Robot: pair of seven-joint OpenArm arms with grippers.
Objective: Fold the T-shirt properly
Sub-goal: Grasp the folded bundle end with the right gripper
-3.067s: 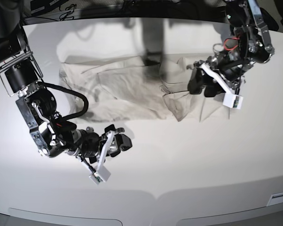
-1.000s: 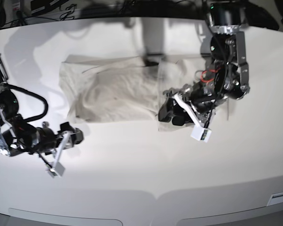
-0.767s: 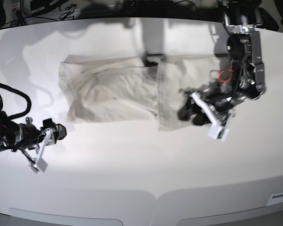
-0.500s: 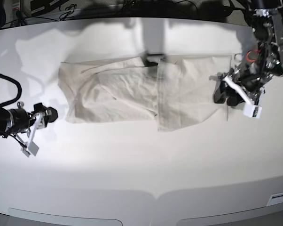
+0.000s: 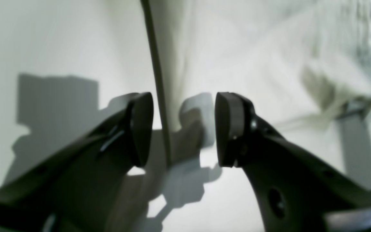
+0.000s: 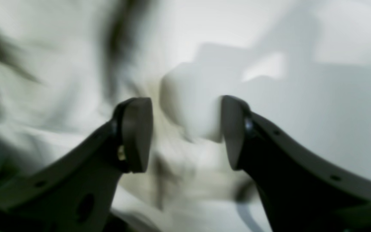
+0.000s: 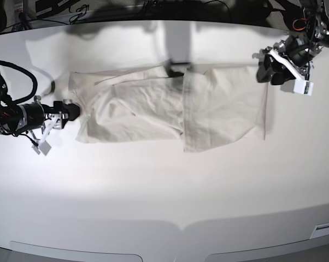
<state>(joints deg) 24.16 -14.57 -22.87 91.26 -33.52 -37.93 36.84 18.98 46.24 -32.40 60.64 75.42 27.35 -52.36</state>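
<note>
Worktop (image 7: pixel 170 196): white, smooth, brightly lit, soft shadows along its far edge.
Backdrop (image 7: pixel 126 6): dark beyond the far edge, with tangled cables (image 7: pixel 80 12).

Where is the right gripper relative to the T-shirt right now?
In the base view the right gripper sits at the far left, level with the T-shirt and right at its left edge; its jaws are open and hold nothing.

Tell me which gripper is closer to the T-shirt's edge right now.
The right gripper: its tips are right at the T-shirt's end edge. The left gripper hangs just off the opposite end's far corner, clear of the cloth.
</note>
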